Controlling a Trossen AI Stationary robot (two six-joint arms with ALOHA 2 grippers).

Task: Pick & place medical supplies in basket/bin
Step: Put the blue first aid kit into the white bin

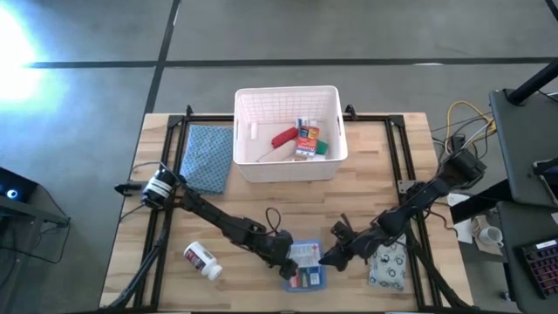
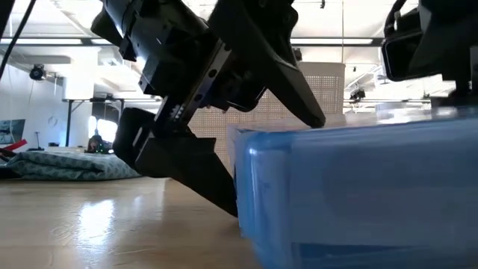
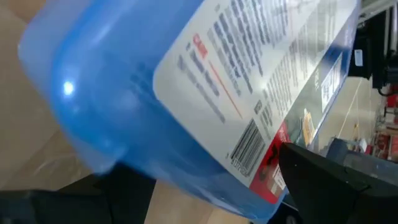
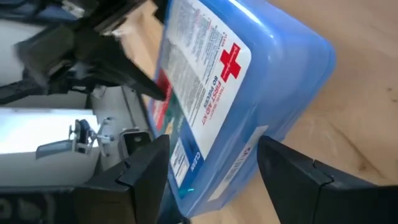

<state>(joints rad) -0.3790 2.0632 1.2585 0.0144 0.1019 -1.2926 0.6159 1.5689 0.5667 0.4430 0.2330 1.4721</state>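
One blue first-aid case (image 1: 304, 265) flanked by two grippers: left gripper (image 1: 285, 258) and right gripper (image 1: 332, 256) both spread wide, straddling opposite ends. One white pill bottle (image 1: 202, 260); basket (image 1: 287, 172) contents partly indistinct.

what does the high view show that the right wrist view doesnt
Only the high view shows the white basket at the far side with a red tube and small coloured boxes inside, the blue cloth beside it, the white pill bottle lying on the table, and the patterned pouch.

The right wrist view shows up close the red cross and printed label on the blue first aid kit.

Both show that kit, with the left gripper and right gripper at its opposite ends, each with jaws spread.
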